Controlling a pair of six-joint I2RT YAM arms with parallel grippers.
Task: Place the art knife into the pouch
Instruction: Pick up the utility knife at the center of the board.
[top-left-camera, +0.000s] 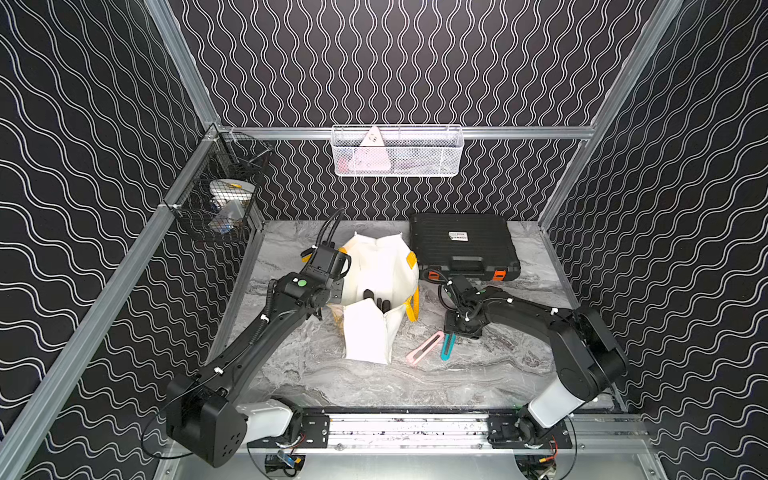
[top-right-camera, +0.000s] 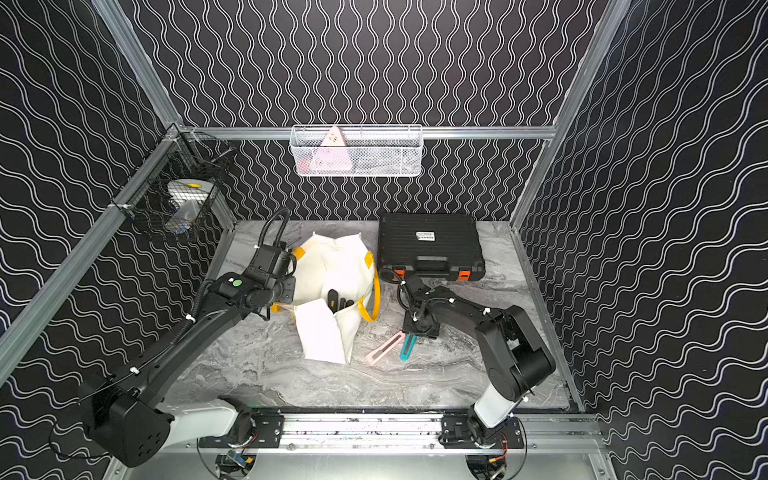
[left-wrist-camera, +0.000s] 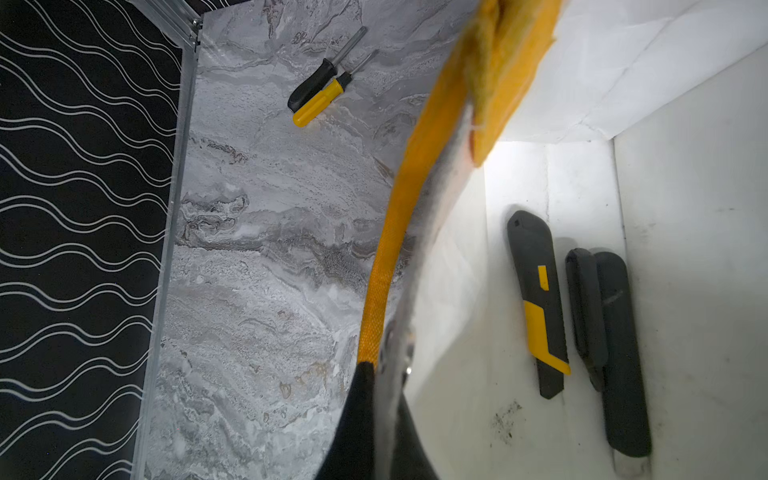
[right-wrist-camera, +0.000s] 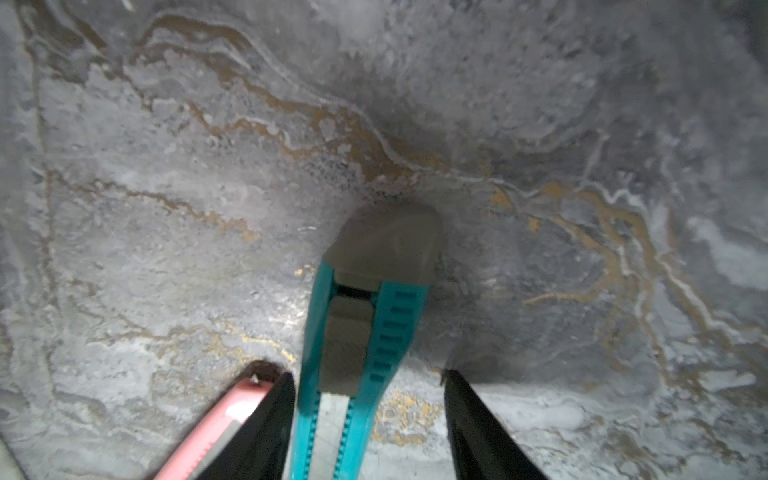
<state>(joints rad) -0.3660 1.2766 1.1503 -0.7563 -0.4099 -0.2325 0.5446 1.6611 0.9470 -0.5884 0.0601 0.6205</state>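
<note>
Teal plastic art knife (right-wrist-camera: 358, 338) is lying between the right gripper's (right-wrist-camera: 368, 374) parted jaws for pickup, while the left gripper (left-wrist-camera: 384, 376) is clamping the white, yellow-handled fabric pouch's (top-left-camera: 365, 334) rim, keeping it open.

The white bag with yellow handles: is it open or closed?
Open. The left tool pinches the rim of the bag, its mouth gapes, and dark cutter knives show inside.

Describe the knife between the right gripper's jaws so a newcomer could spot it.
Start at the white pouch mid-table. Right of it on the marble table, two slim knives lie side by side at the right gripper. It is the teal knife, the one farther from the pouch; its neighbour is the pink knife.
</note>
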